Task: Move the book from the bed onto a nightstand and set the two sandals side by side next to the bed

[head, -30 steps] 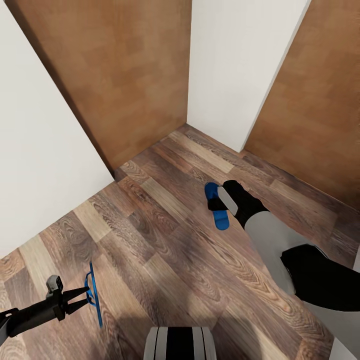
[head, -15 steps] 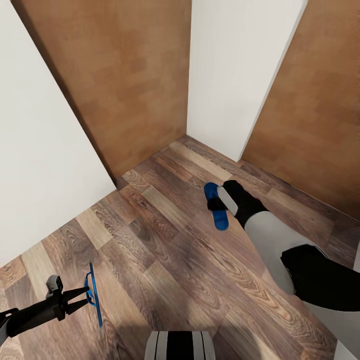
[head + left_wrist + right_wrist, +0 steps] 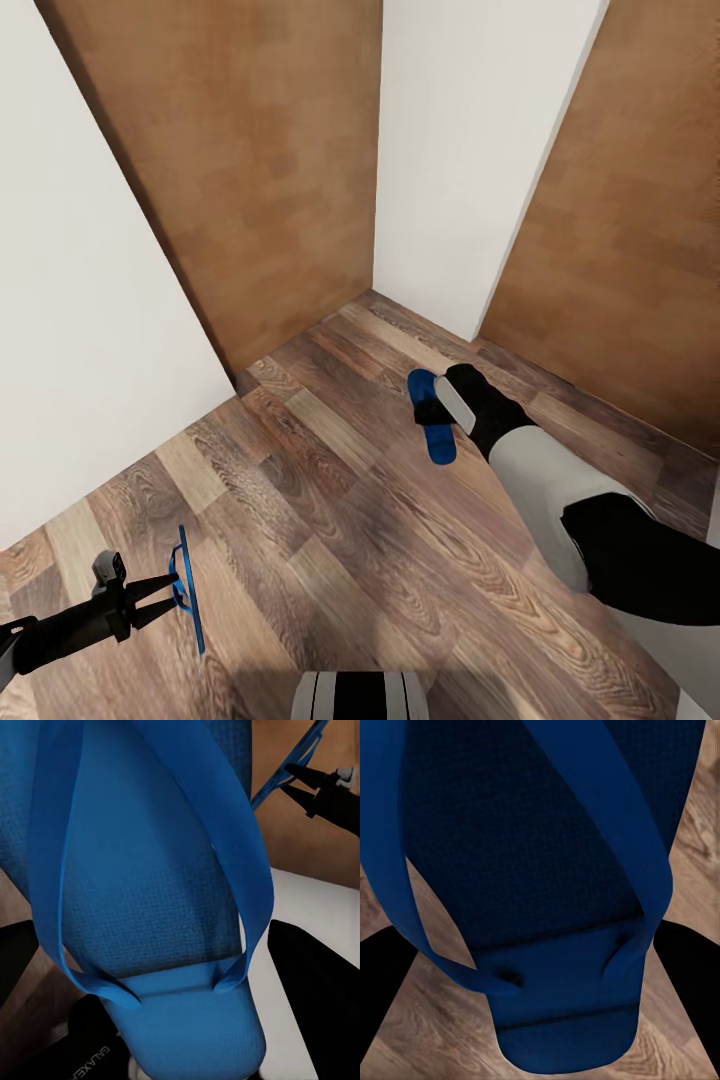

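Sandals: we count two, one blue sandal (image 3: 186, 590) at the left gripper (image 3: 165, 588), the other sandal (image 3: 430, 415) at the right gripper (image 3: 437, 408).
Grippers: we see two.
Brown wooden doors: we count two, one door (image 3: 260, 170) left, another door (image 3: 630, 220) right.
Floor: one wood-plank floor (image 3: 340, 520).

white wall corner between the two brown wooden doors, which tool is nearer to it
Right. The right tool, shut on a bright blue flip-flop sandal, is close below the white wall corner; the left tool, holding the other blue flip-flop sandal, hangs far off at lower left.
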Available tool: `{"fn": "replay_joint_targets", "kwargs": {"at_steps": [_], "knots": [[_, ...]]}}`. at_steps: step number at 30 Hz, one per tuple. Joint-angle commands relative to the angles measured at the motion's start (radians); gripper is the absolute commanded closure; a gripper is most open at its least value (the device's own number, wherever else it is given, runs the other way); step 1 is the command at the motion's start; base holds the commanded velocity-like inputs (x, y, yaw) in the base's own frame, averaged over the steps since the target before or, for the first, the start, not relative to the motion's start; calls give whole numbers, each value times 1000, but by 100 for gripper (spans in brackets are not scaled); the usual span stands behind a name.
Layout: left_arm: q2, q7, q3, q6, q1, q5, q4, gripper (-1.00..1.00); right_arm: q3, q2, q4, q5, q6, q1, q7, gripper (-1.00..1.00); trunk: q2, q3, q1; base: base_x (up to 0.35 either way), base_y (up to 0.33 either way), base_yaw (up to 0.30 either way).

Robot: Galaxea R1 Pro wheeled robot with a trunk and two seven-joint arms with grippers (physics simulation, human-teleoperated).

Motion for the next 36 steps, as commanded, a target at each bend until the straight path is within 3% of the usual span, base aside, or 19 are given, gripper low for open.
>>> {"fn": "replay_joint_targets", "kwargs": {"at_steps": [1,9,16,22,25,30,36], "knots": [[0,-4,0,11,0,-1,0,100,6,-1,0,-13,3,1,-7,100,0,3,-1,0,0,0],[0,-3,-1,11,0,-1,0,100,5,-2,3,-22,3,4,-6,100,2,34,-4,0,0,0],[0,-2,0,11,0,-1,0,100,4,-12,3,-95,-23,15,-4,100,4,61,-7,0,0,0],[0,-1,0,11,0,-1,0,100,4,-45,2,-175,-70,49,22,100,5,84,-10,0,0,0],[0,0,0,9,0,-1,0,100,3,-74,1,-205,-103,69,64,100,6,96,-11,0,0,0],[0,2,0,8,0,-1,0,100,3,-112,1,-218,-156,103,149,100,7,115,-14,0,0,0],[-1,2,-1,6,0,-1,0,100,3,-170,7,-220,-182,198,329,100,8,139,-16,0,0,0]]}}
